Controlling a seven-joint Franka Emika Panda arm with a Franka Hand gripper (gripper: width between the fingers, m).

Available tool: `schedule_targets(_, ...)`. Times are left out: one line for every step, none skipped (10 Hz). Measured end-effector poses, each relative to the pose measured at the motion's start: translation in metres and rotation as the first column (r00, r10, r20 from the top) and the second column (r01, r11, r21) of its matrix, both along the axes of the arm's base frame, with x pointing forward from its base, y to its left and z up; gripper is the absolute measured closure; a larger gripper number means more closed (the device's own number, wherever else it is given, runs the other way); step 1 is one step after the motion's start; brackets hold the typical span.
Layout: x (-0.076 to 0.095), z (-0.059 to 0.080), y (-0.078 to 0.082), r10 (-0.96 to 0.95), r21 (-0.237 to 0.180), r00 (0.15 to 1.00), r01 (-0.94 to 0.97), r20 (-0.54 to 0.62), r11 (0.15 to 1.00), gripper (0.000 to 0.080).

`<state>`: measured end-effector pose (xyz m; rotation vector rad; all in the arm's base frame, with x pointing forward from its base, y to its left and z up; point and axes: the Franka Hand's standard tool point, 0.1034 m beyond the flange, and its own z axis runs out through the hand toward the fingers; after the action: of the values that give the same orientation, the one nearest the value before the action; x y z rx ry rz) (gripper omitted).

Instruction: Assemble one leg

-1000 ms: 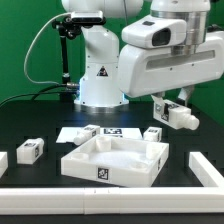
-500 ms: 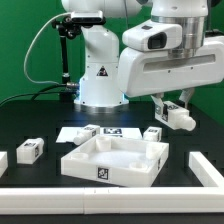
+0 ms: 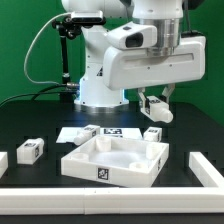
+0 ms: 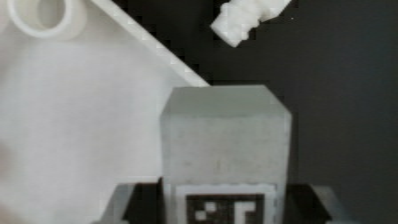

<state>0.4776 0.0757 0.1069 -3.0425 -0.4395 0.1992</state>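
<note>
The leg (image 3: 157, 110) hangs in the air above the table (image 3: 190, 135), clamped between the gripper's (image 3: 154, 102) closed jaws. The wrist view shows the leg (image 4: 228, 140) up close, with its tag at the gripped end and the tray (image 4: 71, 130) beyond. A second leg (image 3: 152, 134) lies just behind the tray (image 3: 112, 160), and a third leg (image 3: 30, 150) lies well off to the exterior view's left.

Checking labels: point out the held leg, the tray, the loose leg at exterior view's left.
held leg (image 4: 228, 135), wrist view, plain face above tag.
tray (image 3: 132, 172), exterior view, front wall.
loose leg (image 3: 30, 150), exterior view, tagged face.
</note>
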Motion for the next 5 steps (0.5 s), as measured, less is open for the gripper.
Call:
schedule_targets(0.0, 0.0, 0.0, -0.001, 0.0, 1.0, 0.001, 0.0, 1.0, 0.052)
schedule_targets(-0.001, -0.001, 0.001, -0.003, -0.001, 1.0, 0.003, -0.002, 1.0, 0.052)
schedule_targets(-0.011, -0.01, 0.013, -0.114, -0.009, 0.993, 0.115, 0.012, 0.993, 0.052)
schedule_targets(-0.028, -0.023, 0.037, -0.178, -0.019, 0.984, 0.179, 0.009, 0.984, 0.052)
schedule_targets(-0.033, -0.037, 0.057, -0.199, -0.019, 0.98, 0.199, 0.01, 0.98, 0.052)
